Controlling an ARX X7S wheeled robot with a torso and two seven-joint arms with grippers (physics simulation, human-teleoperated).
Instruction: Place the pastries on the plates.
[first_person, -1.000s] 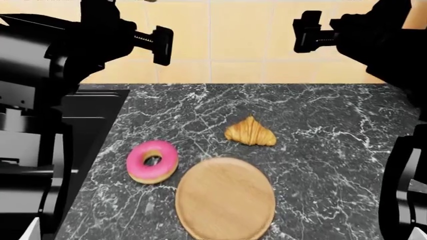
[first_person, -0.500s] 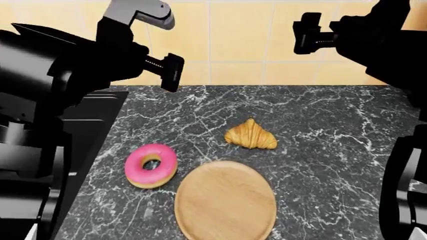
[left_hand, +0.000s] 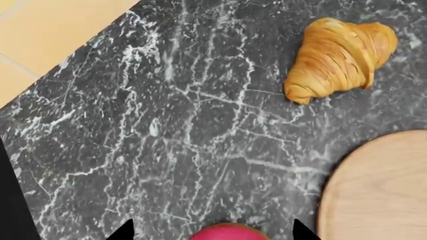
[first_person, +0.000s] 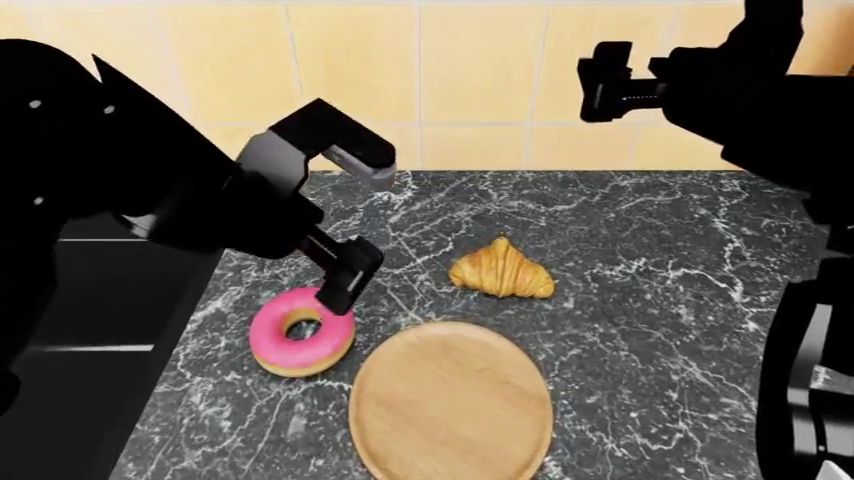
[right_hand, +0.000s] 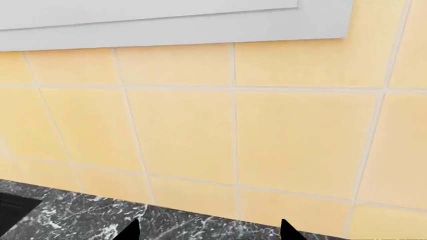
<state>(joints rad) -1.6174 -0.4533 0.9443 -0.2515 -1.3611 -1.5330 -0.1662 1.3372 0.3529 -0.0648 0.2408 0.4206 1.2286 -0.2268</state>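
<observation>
1. Swinging down from the wall, the left claw (first_person: 350, 212) now hangs spread open just above the donut (first_person: 302, 331).
2. Worktop (first_person: 641, 260): wooden plate (first_person: 451, 402) at the front edge, donut beside it, croissant (first_person: 501, 269) behind.
3. Lower squarely and pinch the ring's rim.
4. Right claw (first_person: 603, 82): raised; open and empty.

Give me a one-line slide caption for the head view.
Left gripper poised above the pink donut beside the wooden plate; croissant waits on the marble counter.

Black marble counter (first_person: 641, 250), yellow tiled wall (right_hand: 200, 130)
</observation>
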